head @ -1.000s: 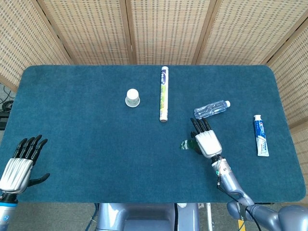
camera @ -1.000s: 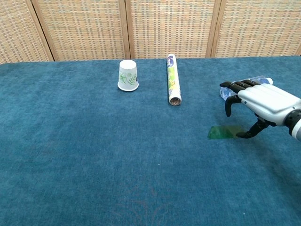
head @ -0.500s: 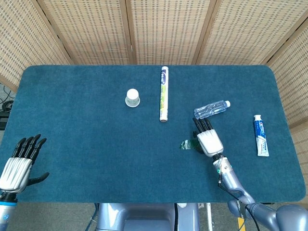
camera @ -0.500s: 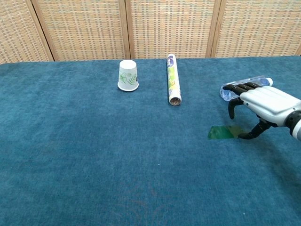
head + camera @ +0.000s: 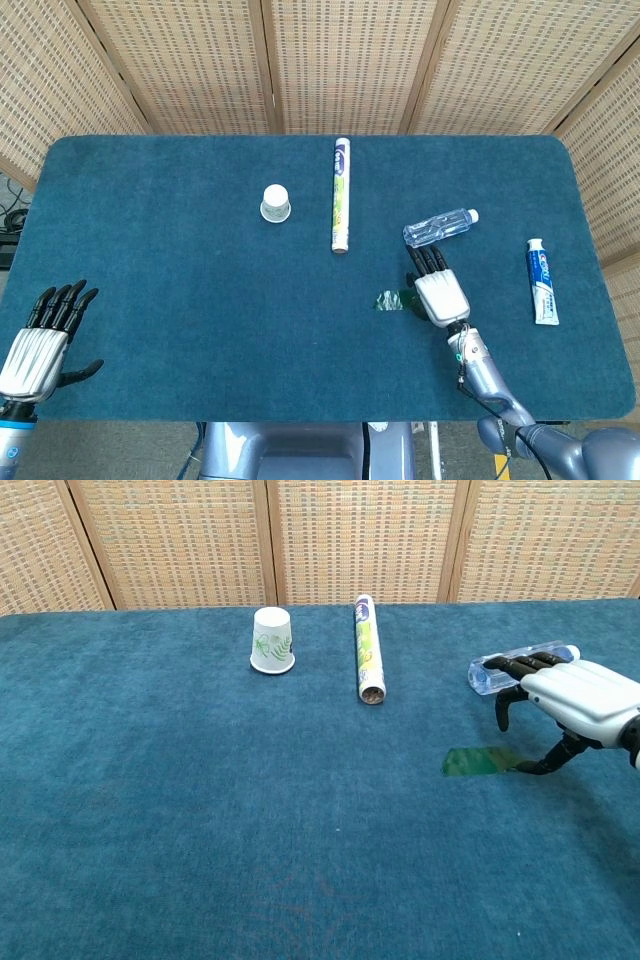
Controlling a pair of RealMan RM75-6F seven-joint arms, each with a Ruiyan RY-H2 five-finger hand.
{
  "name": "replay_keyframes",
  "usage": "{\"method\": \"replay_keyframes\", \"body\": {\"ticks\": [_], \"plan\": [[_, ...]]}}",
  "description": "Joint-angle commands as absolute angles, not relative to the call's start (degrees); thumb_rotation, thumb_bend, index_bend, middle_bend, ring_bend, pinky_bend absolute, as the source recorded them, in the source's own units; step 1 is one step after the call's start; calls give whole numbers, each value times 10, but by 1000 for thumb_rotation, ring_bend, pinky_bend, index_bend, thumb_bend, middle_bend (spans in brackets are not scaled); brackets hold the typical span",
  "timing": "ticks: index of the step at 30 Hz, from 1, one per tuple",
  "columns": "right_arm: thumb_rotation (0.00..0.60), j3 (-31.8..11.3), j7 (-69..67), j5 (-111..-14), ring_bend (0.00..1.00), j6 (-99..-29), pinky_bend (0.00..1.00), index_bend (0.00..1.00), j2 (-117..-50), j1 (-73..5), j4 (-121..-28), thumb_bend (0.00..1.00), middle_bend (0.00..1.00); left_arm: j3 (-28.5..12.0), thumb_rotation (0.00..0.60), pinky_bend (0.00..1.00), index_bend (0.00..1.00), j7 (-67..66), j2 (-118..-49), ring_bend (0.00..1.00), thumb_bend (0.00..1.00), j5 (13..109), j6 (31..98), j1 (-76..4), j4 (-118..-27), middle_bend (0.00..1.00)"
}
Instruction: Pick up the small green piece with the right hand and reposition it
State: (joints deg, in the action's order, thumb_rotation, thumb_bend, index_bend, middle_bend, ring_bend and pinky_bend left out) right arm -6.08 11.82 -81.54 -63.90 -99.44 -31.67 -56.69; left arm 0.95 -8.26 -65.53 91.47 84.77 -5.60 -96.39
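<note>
Nearest, at the front left corner of the dark blue carpeted table [image 5: 150, 330]: the white-backed left hand [image 5: 42, 340], fingers spread, holding nothing, well apart from everything else.

Further in, toward the right: the small flat green piece [image 5: 478, 762], lying on the cloth, not lifted. Just right of that piece, the right hand [image 5: 572, 702], fingers apart and arched over the cloth, thumb tip down at the piece's right edge. Touching or merely beside: cannot tell. No pinch closed, nothing held.

Beyond the green piece, a clear plastic water bottle [image 5: 440, 227] on its side; right of it, a white and blue toothpaste tube [image 5: 541, 281]. Far left of the piece, a long white printed tube [image 5: 341, 194] and an upturned white paper cup [image 5: 275, 203].

Judged so far: approach made, grasp not yet secured, lift and repositioning both left.
</note>
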Motion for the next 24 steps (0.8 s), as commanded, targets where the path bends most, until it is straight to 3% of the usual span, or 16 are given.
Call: {"method": "replay_keyframes", "body": {"ticks": [1, 24], "plan": [[600, -60, 123, -812, 0, -635, 0, 446, -993, -316, -568, 234, 34, 9, 600, 0, 0, -82, -655, 0, 87, 915, 848, -56, -964, 0], [600, -58, 120, -811, 0, -625, 0, 452, -1013, -319, -548, 234, 45, 10, 600, 0, 0, -81, -656, 0, 87, 915, 845, -58, -962, 0]]}}
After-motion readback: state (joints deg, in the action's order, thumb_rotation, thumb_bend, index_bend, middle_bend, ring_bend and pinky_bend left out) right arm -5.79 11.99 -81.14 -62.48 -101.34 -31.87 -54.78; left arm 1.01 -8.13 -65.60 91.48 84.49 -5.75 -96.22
